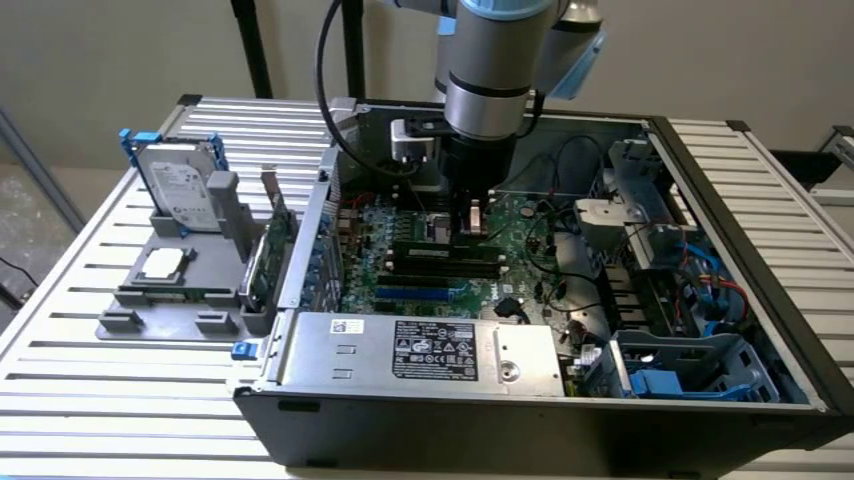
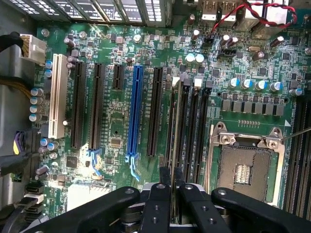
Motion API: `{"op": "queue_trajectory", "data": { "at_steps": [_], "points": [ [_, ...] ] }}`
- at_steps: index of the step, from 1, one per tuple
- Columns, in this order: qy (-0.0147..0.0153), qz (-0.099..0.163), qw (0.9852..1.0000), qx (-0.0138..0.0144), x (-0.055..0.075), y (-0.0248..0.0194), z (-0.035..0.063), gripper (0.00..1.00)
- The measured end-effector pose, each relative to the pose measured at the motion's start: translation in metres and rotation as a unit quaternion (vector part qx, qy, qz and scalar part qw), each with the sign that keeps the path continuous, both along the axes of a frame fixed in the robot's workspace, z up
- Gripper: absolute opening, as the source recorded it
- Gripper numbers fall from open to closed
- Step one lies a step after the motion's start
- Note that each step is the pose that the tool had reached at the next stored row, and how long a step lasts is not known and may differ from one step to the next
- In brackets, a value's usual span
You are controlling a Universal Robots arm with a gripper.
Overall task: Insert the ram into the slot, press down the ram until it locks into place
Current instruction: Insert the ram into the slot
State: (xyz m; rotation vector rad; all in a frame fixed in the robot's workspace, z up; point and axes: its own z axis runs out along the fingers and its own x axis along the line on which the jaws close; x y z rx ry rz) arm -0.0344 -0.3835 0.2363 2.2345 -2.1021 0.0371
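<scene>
Exterior view, frame centre: gripper (image 1: 470, 228) down inside the open computer case (image 1: 534, 435), cables (image 1: 550, 235) crowding the exterior view's right. Wrist view: gripper pinching the ram (image 2: 175, 121), edge-on beside black memory slots (image 2: 195, 126).

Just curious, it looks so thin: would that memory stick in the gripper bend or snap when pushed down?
Probably stiff: the ram stands edge-on as a straight line. Likely light, being so thin. Possibly fragile sideways; the gripper pinches its flat faces.
</scene>
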Motion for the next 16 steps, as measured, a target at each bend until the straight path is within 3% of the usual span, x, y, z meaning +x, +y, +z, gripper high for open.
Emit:
{"op": "queue_trajectory", "data": {
  "at_steps": [6, 16],
  "points": [
    [-0.0002, 0.000, 1.0000, -0.0001, 0.0001, 0.0001, -0.0001, 0.14],
    [-0.0037, -0.006, 1.0000, 0.0002, 0.0003, 0.0001, -0.0022, 0.14]
  ]
}}
